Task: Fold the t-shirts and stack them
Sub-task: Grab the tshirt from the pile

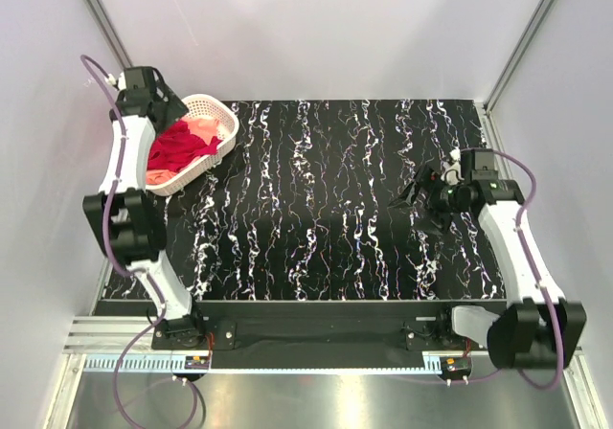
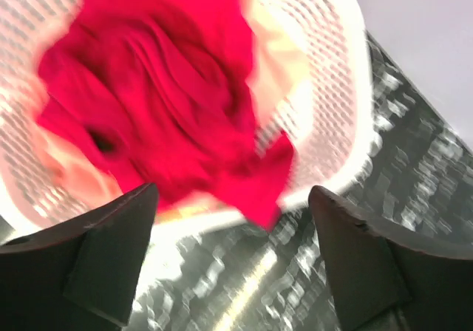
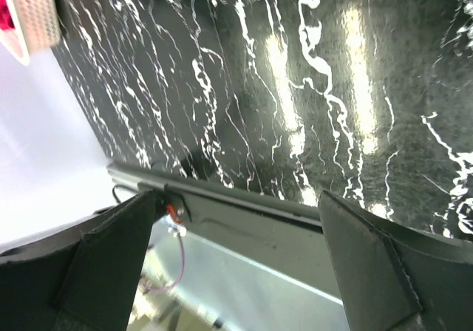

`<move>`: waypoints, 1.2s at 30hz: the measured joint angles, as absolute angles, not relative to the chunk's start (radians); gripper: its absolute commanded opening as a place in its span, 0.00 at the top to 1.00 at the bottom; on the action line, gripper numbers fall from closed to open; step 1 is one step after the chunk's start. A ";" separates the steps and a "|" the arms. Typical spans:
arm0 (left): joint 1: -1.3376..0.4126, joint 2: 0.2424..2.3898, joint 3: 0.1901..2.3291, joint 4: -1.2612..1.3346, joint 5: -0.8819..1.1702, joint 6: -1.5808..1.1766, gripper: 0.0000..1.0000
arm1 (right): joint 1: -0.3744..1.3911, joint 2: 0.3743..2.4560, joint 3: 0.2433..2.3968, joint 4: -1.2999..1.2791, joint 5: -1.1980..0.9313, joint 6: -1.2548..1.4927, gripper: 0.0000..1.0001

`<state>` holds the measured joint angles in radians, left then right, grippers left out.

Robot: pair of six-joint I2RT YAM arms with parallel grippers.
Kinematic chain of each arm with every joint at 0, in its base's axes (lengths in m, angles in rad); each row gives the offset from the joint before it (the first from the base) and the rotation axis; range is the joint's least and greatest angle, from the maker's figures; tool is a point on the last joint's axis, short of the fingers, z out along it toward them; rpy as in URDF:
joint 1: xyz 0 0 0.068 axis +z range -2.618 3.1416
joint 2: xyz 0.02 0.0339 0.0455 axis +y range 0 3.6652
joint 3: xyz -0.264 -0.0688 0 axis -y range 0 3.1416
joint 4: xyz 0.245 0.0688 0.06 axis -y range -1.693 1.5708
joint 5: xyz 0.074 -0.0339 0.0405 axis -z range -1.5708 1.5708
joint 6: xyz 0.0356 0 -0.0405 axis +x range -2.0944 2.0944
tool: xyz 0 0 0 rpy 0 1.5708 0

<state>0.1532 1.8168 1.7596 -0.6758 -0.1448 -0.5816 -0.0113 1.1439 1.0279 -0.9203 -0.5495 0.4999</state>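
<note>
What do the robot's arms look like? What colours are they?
The left arm and right arm are white tubes with chunky black joints. A thin purple cable loops along each. The left gripper and right gripper each have two dark, wedge-shaped fingers.

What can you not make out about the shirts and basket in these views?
- Top external: the left arm covers one side of the white plastic lattice basket and part of the crimson red cloth t-shirt.
- Top external and left wrist: the pale salmon-pink cloth t-shirt lies mostly under the red one; its outline is hidden.
- Left wrist: motion blur smears the folds.
- Right wrist: only a basket corner shows, cut off by the top-left edge.
</note>
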 measured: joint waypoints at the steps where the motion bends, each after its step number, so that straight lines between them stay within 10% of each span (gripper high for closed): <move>1: 0.163 1.864 1.818 -0.698 -0.157 -0.566 0.16 | -0.012 1.178 1.028 -0.912 -0.564 0.498 0.00; 14: 0.187 2.105 1.969 -0.855 -0.180 -0.525 0.24 | -0.013 1.355 1.113 -0.854 -0.603 0.459 0.18; 22: 0.200 2.287 2.118 -0.862 -0.133 -0.546 0.56 | -0.013 1.357 1.127 -0.854 -0.587 0.453 0.22; 24: 0.203 2.307 2.122 -0.849 -0.112 -0.554 0.96 | -0.013 1.352 1.125 -0.853 -0.583 0.453 0.23; 25: 0.205 2.312 2.126 -0.843 -0.099 -0.556 1.00 | -0.013 1.345 1.121 -0.854 -0.583 0.453 0.25; 36: 0.155 2.081 2.191 -0.883 -0.044 -0.594 1.00 | -0.013 1.217 1.105 -0.915 -0.567 0.439 0.18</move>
